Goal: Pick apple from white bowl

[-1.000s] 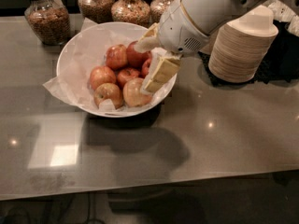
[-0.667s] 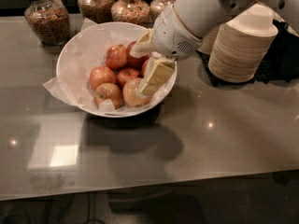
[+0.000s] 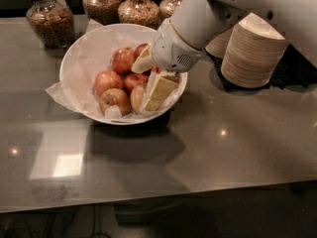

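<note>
Observed: your gripper (image 3: 150,78) sits inside the white bowl (image 3: 79,54) near the bench's far edge, fingers spread, the lower one just beside the apple (image 3: 136,98).

Cream-yellow pincer (image 3: 142,87) on white arm (image 3: 198,19), fingers spread over white bowl (image 3: 74,58); paper lining (image 3: 86,63) white. Pale yellow-cream apple (image 3: 137,98), pink blush. Other apples (image 3: 123,59) red. Stacked bowls (image 3: 252,53) beige. Desk (image 3: 223,148) glossy grey-brown.

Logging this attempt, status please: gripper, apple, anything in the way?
Gripper down in the white bowl, jaws open. Pale apple beside lower jaw, not gripped. Red apples crowd it.
</note>
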Robot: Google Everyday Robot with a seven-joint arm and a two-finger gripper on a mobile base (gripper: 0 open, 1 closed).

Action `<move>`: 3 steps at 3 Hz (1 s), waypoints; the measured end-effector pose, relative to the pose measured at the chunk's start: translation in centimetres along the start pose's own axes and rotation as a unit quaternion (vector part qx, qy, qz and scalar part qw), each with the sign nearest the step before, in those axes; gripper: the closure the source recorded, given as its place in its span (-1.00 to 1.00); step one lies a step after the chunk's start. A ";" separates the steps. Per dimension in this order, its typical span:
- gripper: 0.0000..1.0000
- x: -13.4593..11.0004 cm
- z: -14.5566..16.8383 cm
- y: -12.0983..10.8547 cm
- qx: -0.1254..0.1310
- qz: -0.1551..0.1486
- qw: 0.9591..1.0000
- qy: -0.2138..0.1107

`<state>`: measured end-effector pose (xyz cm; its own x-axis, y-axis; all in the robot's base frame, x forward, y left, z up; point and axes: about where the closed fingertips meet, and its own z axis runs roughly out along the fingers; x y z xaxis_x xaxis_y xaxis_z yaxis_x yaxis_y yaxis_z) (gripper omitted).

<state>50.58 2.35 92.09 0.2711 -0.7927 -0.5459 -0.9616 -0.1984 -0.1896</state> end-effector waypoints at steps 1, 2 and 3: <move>-0.36 0.4 1.0 -0.1 -0.005 0.000 1.000 0.011; -0.36 1.4 0.8 -1.3 0.007 0.008 1.000 0.021; -0.36 2.5 0.9 -2.2 0.014 0.016 0.999 0.029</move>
<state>53.41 1.31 90.40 0.2373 -0.8310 -0.5031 -0.9678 -0.1573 -0.1966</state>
